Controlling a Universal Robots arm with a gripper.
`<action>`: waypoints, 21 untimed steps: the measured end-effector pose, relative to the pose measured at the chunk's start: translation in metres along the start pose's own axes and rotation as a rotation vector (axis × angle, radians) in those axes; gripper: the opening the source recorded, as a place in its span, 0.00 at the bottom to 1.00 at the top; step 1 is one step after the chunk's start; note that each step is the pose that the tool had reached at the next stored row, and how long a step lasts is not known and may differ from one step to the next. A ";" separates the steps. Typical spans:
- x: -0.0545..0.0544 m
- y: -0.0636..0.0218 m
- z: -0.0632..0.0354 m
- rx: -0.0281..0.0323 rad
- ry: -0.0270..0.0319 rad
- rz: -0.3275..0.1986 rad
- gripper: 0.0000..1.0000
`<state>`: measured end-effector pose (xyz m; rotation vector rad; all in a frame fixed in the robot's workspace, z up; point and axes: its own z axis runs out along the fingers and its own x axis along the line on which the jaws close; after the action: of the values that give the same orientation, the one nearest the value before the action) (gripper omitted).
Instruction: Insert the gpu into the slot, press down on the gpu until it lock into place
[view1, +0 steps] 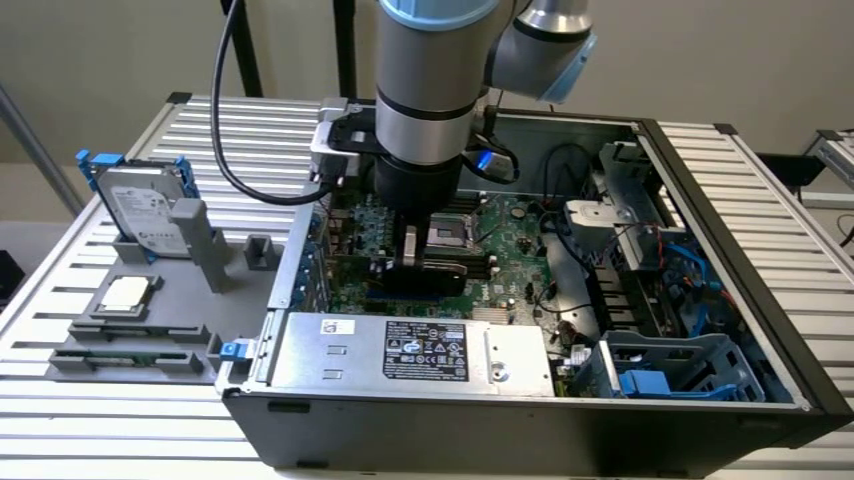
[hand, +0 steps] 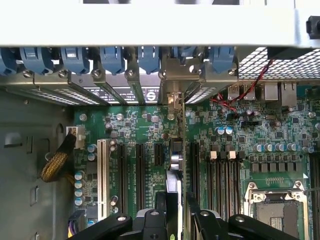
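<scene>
While partly closed, jaws (hand: 175, 212) gripping gpu (hand: 174, 172)

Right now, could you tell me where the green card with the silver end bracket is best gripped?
Grip the green card by its upper long edge, coming straight from above. It stands on edge among the black slots, so only its two flat faces offer the pincer opposing surfaces.

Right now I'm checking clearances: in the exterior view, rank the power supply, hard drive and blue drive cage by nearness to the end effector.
1. Power supply, just below the end effector.
2. Drive cage, case's right corner.
3. Hard drive, outside the case, far left.
</scene>
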<state>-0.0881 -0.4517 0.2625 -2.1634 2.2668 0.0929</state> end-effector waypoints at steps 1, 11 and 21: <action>0.000 0.0000 0.0000 -0.0009 0.0000 0.000 0.26; 0.000 0.0000 0.0015 -0.0047 0.0012 0.000 0.26; 0.000 -0.0011 0.0026 -0.0072 0.0012 0.000 0.26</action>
<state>-0.0871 -0.4517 0.2598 -2.1671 2.2711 0.0999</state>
